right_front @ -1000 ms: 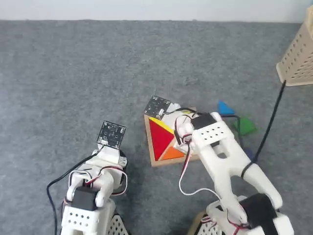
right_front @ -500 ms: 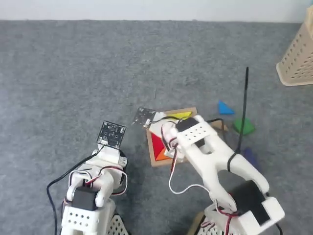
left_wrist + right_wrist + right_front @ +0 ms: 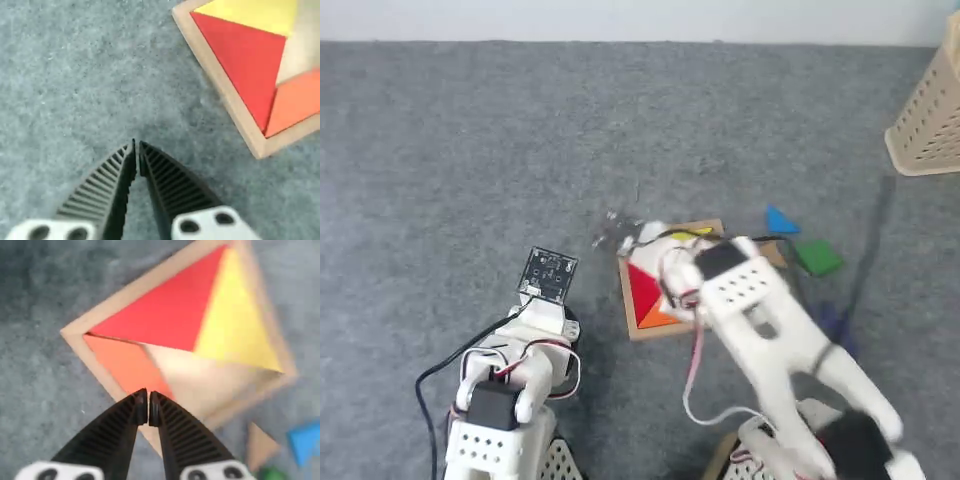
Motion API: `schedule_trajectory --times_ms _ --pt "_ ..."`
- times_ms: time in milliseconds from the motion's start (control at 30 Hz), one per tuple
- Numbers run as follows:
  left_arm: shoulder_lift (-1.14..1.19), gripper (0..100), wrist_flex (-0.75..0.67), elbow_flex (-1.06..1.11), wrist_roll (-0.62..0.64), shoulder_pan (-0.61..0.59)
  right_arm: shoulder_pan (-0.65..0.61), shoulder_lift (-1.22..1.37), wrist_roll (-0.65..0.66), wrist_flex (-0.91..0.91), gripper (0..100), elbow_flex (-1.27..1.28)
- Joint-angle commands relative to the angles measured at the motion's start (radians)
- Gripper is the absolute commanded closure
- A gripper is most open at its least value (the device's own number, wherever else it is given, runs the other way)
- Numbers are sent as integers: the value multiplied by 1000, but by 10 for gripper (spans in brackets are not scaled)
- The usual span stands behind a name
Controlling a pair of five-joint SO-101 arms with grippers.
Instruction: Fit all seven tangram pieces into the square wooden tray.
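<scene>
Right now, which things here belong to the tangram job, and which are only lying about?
Belong to the job: wooden tray; red piece, yellow piece and orange piece inside it; blue triangle and green piece loose on the carpet.
Lying about: beige perforated basket, far from the tray.

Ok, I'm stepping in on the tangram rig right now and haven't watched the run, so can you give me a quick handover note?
Left tool: shut, empty, over bare carpet beside the tray.
Right tool: shut, empty, above the tray near the orange piece.
Done: the red piece, yellow piece and orange piece lie in the tray; part of its floor is bare.
Left: four pieces. The blue triangle and green piece lie on the carpet on the right arm's side of the tray; the others are too blurred to place.
</scene>
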Motion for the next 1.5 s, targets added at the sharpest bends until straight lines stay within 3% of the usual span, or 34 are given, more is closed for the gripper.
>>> schedule_trajectory --times_ms 0,200,300,533,667,1067,1467 --pt "-20 988 6 -18 9 -6 104 -186 -46 73 991 -17" --pt "-20 988 6 -18 9 -6 317 -151 -109 96 894 -81" --pt "-20 988 6 -18 9 -6 357 -18 -12 97 835 -132" --pt "-20 988 6 -18 9 -6 433 321 143 104 829 -313" --pt "-20 988 6 -18 9 -6 446 449 213 102 828 -397" --pt "-20 988 6 -18 9 -6 478 677 255 104 827 -606" --pt "-20 988 6 -18 9 -6 507 720 288 131 818 -641"
